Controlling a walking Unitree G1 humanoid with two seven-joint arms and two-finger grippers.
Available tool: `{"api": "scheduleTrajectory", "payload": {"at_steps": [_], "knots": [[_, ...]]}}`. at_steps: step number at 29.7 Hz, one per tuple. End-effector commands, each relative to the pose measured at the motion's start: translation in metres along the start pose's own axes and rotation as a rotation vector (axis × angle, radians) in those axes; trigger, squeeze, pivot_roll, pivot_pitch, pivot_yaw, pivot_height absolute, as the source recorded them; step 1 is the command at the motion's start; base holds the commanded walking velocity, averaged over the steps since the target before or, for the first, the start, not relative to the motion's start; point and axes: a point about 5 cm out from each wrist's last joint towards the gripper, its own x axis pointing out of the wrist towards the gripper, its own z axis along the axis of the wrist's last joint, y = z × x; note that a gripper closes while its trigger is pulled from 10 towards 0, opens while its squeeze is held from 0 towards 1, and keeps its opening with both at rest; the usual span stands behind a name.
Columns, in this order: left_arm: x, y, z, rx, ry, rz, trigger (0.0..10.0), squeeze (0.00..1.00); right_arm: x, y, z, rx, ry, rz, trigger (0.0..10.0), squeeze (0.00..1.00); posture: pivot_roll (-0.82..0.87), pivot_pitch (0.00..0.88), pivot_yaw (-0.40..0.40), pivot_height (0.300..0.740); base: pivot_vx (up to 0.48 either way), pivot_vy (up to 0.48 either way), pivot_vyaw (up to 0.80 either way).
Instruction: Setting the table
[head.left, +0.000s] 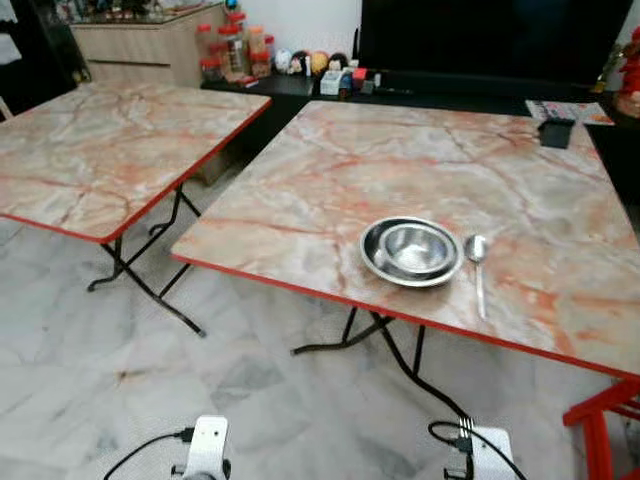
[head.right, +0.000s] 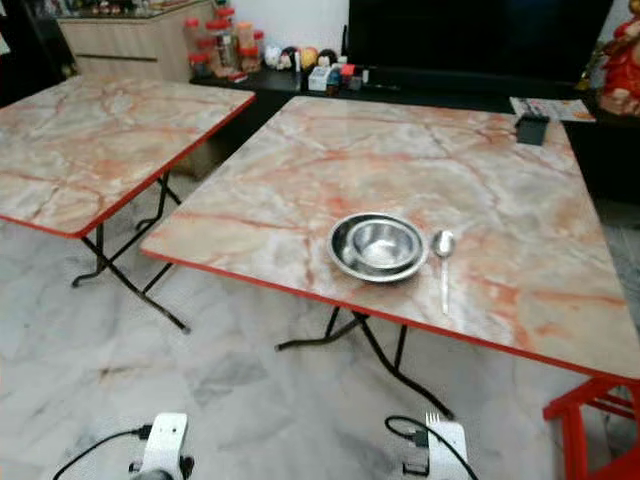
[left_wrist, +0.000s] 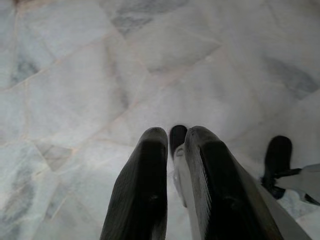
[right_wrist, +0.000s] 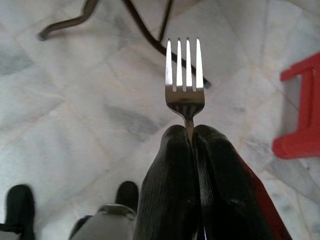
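A steel bowl (head.left: 410, 250) sits near the front edge of the marble-patterned folding table (head.left: 300, 190), with a spoon (head.left: 476, 262) lying just to its right, handle toward me. My right gripper (right_wrist: 192, 131) hangs low in front of the table, over the floor, and is shut on the handle of a steel fork (right_wrist: 184, 75) whose tines point away from it. The fork's tines (head.left: 465, 425) also peek up at the bottom of the head view. My left gripper (left_wrist: 175, 132) hangs over the floor tiles, its fingers pressed nearly together with nothing held.
A second folding table (head.left: 100, 150) stands to the left, across a gap of floor. A red stool (head.left: 600, 420) is at the near right corner. A small black box (head.left: 556, 132) sits on the far right of the table. A cabinet and jars (head.left: 230, 50) line the back.
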Motion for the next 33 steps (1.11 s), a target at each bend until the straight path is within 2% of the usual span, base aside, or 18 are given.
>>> {"api": "scheduleTrajectory", "payload": {"at_steps": [1,11,19,22,24,25,28,32,33], "knots": [[0.0,0.005,0.0,0.004,0.003,0.02,10.0,0.0,0.001,0.004,0.003,0.009,-0.011,0.009,10.0,0.0,-0.11,0.0,0.024,0.74,0.0,0.0,0.0],[0.0,0.006,0.001,0.008,0.0,0.021,10.0,0.0,0.001,0.005,0.004,0.017,-0.014,-0.004,10.0,0.0,-0.11,0.0,0.029,0.74,0.0,0.0,0.0],[0.0,0.006,0.002,0.01,-0.004,0.017,10.0,0.0,0.0,-0.006,0.007,0.059,-0.061,-0.08,10.0,0.0,-0.11,0.0,0.032,0.74,0.0,0.0,0.0],[0.0,0.007,0.001,0.014,-0.003,0.018,10.0,0.0,-0.003,-0.019,0.014,0.07,-0.158,-0.15,10.0,0.0,-0.12,0.0,0.036,0.74,0.0,0.0,0.0],[0.0,0.007,0.001,0.014,-0.003,0.019,10.0,0.0,-0.003,-0.021,0.015,0.073,-0.175,-0.163,10.0,0.0,-0.12,0.0,0.036,0.74,0.0,0.0,0.0],[0.0,0.008,0.001,0.018,-0.002,0.021,10.0,0.0,-0.007,-0.026,0.023,0.041,-0.272,-0.187,10.0,0.0,-0.13,0.0,0.037,0.74,0.0,0.0,0.0],[0.0,0.008,0.001,0.02,-0.003,0.021,10.0,0.0,-0.014,-0.033,0.031,0.027,-0.393,-0.238,10.0,0.0,-0.13,0.0,0.037,0.74,0.0,0.0,0.0],[0.0,0.008,0.001,0.023,-0.003,0.018,10.0,0.0,-0.022,-0.035,0.033,0.011,-0.469,-0.274,10.0,0.0,-0.14,0.0,0.041,0.74,0.0,0.0,0.0],[0.0,0.008,0.0,0.025,-0.003,0.017,10.0,0.0,-0.026,-0.032,0.033,-0.031,-0.507,-0.269,10.0,0.0,-0.14,0.0,0.045,0.74,0.0,0.0,0.0]]}}
